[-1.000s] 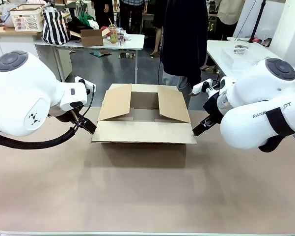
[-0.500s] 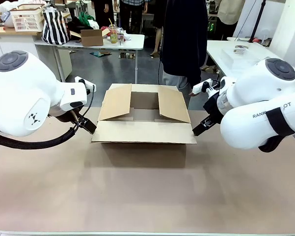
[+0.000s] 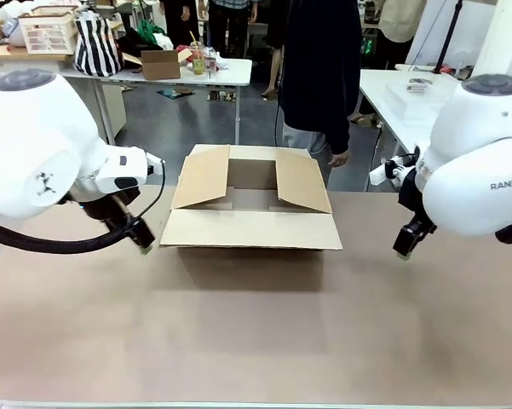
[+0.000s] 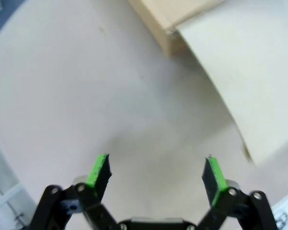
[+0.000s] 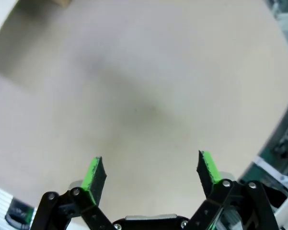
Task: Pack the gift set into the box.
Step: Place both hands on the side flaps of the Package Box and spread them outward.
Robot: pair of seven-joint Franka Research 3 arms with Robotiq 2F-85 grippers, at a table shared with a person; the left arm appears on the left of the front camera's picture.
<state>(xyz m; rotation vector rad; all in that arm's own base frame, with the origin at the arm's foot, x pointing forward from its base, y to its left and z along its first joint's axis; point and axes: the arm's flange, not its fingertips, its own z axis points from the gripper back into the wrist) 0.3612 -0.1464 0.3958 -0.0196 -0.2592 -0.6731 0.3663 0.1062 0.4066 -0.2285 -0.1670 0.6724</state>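
Open box [image 3: 251, 228] at table [image 3: 256, 341] centre; left gripper [image 3: 142, 241] and right gripper [image 3: 405, 247] on either side, fingers [image 4: 99, 168] spread, empty.

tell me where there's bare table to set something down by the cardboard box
Widest free patch: the tan table top between the large brown corrugated cardboard box and the near edge. Tighter at the box's two ends, where the open left gripper and open right gripper hang.
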